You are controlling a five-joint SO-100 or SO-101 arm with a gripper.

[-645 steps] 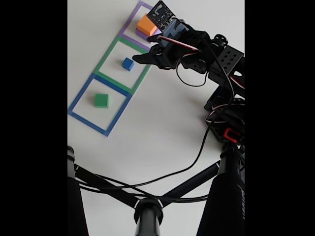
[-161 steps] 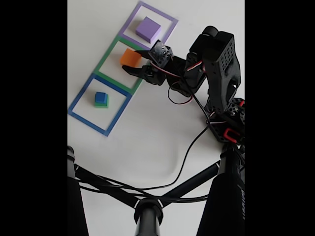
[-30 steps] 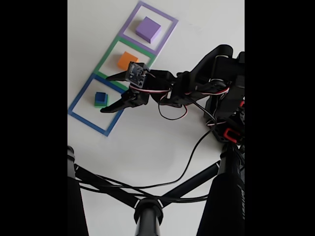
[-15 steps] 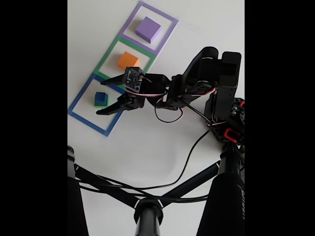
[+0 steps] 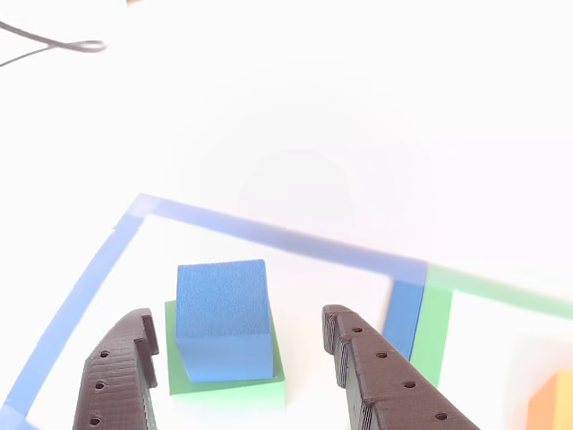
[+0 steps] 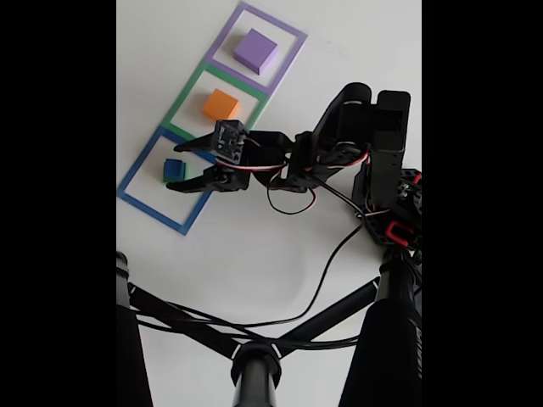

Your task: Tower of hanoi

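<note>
Blue cube (image 5: 223,316) atop green cube (image 5: 228,385); end effector (image 5: 242,349) spread wide, straddling both, touching neither.

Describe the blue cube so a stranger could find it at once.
Three taped square outlines run in a row across the white table. In the blue outline nearest the camera, the small blue cube sits atop a green cube, the only stacked pair.

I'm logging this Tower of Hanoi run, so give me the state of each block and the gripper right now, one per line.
Blue cube: stacked on the green cube, inside the blue square outline, between the open fingers, not gripped.
Green cube: flat on the table, carrying the blue cube.
Orange cube: alone in the green square outline.
Purple slab: alone in the purple square outline.
Gripper: open, empty.
</note>
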